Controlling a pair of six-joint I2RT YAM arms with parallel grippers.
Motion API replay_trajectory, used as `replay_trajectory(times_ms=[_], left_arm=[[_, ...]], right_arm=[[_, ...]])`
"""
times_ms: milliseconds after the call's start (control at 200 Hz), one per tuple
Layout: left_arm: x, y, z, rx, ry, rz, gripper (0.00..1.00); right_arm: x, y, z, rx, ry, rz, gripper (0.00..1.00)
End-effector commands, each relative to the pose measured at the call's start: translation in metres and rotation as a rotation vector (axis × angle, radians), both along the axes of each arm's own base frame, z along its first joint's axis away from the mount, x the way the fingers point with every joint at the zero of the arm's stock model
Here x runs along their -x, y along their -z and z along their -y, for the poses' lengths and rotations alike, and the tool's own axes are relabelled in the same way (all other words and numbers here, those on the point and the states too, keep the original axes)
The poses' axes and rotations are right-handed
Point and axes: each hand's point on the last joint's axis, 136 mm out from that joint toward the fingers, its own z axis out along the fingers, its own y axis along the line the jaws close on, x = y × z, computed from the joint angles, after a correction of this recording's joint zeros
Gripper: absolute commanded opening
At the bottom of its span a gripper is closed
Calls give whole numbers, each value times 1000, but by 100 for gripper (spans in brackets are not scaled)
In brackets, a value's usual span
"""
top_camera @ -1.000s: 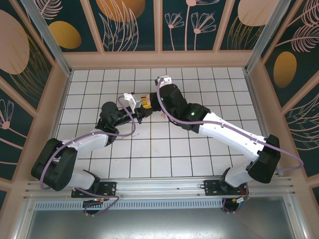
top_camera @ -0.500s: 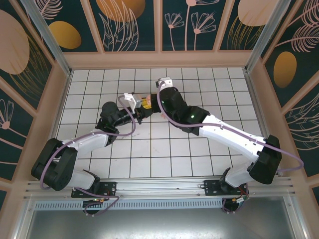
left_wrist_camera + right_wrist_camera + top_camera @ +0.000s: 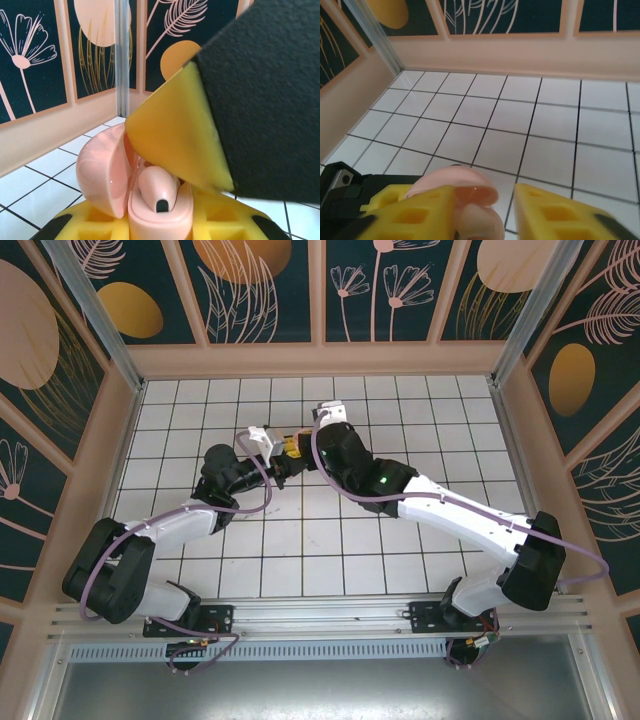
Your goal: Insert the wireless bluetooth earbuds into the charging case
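Note:
A coral-pink charging case (image 3: 159, 220) stands upright with its lid (image 3: 100, 170) swung open. My left gripper (image 3: 160, 231) is shut on the case's body. One coral-pink earbud (image 3: 157, 186) sits in the case, its dark tip showing. My right gripper (image 3: 485, 216) hangs just above with its jaws open around the earbud (image 3: 476, 221) and the lid (image 3: 454, 184). One of its yellow fingers (image 3: 172, 135) hovers right over the case. In the top view both grippers meet at mid-table, left gripper (image 3: 287, 453) against right gripper (image 3: 303, 452).
White tiled floor (image 3: 555, 125) stretches to the peach walls (image 3: 520, 50) behind. A metal corner post (image 3: 121, 55) stands at the back. The two arms cross the table's middle (image 3: 430, 502).
The right wrist has shifted slightly down, over the left gripper. The left arm has stayed in place.

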Motion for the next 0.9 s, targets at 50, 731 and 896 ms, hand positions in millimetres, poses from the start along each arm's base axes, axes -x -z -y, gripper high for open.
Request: replay_trajectory(times_ms=[50, 731, 896], left_arm=[[4, -38, -1, 70, 0, 113, 0], [16, 17, -1, -47, 30, 19, 0], [18, 22, -1, -75, 39, 5, 0]], right_arm=[[8, -47, 18, -107, 10, 9, 55], [-56, -19, 20, -144, -177, -365, 36], [-62, 4, -5, -107, -263, -458, 22]])
